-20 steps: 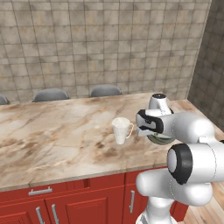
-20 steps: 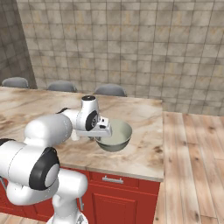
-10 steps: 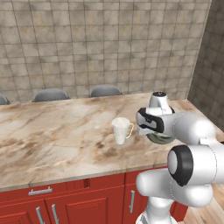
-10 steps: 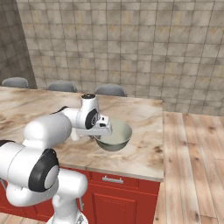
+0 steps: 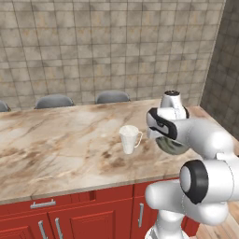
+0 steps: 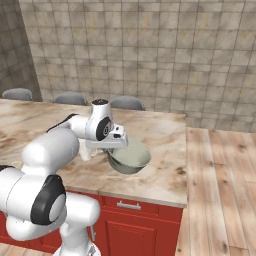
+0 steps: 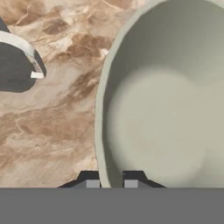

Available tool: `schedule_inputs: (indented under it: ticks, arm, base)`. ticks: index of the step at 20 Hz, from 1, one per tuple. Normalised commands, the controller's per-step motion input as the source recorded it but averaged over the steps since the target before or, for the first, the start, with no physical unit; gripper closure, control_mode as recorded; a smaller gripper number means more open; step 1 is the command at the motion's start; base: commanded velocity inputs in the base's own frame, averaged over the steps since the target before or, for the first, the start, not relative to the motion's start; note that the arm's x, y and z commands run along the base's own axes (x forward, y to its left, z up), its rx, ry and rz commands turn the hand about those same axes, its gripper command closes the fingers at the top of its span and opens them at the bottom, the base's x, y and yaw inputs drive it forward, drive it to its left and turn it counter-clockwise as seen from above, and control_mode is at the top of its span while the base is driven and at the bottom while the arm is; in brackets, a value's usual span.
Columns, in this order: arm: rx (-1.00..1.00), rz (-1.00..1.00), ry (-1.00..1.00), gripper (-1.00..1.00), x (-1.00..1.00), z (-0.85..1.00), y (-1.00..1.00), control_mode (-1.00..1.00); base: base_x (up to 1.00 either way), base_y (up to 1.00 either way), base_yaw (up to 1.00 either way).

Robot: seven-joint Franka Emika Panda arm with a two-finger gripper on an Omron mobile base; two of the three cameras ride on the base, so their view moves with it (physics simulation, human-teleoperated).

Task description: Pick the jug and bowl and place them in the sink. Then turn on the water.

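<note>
Over the last second the arm has barely shifted: the end effector (image 7: 111, 183) has edged slightly up and toward the far side with the bowl (image 6: 129, 155), while the jug (image 5: 129, 139) has stayed put on the bench (image 5: 60, 144).

In the hand view the two dark fingertips (image 7: 92, 182) straddle the bowl's near rim, one outside the wall and one inside, so the end effector is pinched on that rim. In the right base view the bowl hangs tilted under the wrist, apparently just clear of the marble near the bench's right front edge, though contact is hard to rule out. The jug stands upright to the bowl's left, near but not touching, its handle turned toward the bowl.

The bowl looks rigid, glossy and smooth, so a rim pinch is probably the only workable hold; held off-centre like this it may swing or slip if moved fast. The jug seems light and stiff; its narrow tapered body or upper rim would suit the fingers better than the thin handle, which could let it rotate.
</note>
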Motion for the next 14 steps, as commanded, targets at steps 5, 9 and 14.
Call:
schedule_inputs:
  ticks: [5,9,14]
  arm:
    - [0.0,0.02,-0.03,1.0,0.0,0.4,0.0,-1.0]
    - [-0.01,0.05,-0.06,1.0,0.0,0.34,0.0,-1.0]
    - [-0.03,0.06,-0.08,1.0,0.0,0.25,0.0,-1.0]
  base:
    - [0.0,0.0,0.0]
    - [0.0,0.0,0.0]
    - [0.0,0.0,0.0]
